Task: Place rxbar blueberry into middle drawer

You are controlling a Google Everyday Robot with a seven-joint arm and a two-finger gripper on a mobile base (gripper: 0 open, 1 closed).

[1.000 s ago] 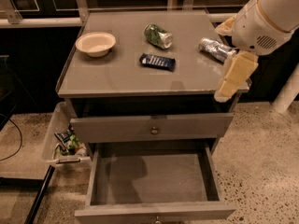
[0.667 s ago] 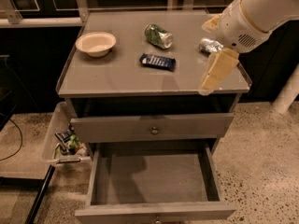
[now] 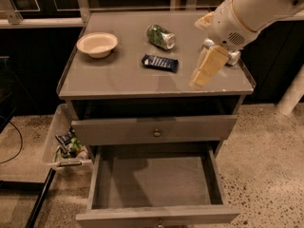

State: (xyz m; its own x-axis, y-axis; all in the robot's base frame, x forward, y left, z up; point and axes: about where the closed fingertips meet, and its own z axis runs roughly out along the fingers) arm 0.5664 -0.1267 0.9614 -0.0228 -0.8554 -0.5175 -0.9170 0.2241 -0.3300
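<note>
Moved since earlier: gripper (image 3: pixel 205 70) and its arm have swung leftward over the cabinet top, from the right edge toward the middle; nothing else has shifted.
Rxbar blueberry: rxbar blueberry (image 3: pixel 160 62) lies flat near the centre of the cabinet top (image 3: pixel 118 80), untouched, left of the gripper and clear of it.
Neighbours: green can (image 3: pixel 160 36) lies on its side just beyond the bar; silver can (image 3: pixel 230 55) sits at the right, mostly behind the gripper; bowl (image 3: pixel 97 44) stands at far left.
Gripper: pale fingers point down and toward the near edge, above the right part of the top; it holds nothing, and they are parted.
Middle drawer: middle drawer (image 3: pixel 156 217) is pulled out below, its grey floor bare; upper drawer front (image 3: pixel 154 129) is closed.
Step in hand: judged as the approach to the bar, before any grasp.
Next move: likely further left and down, fingers straddling the bar's narrow width, avoiding the green can.
</note>
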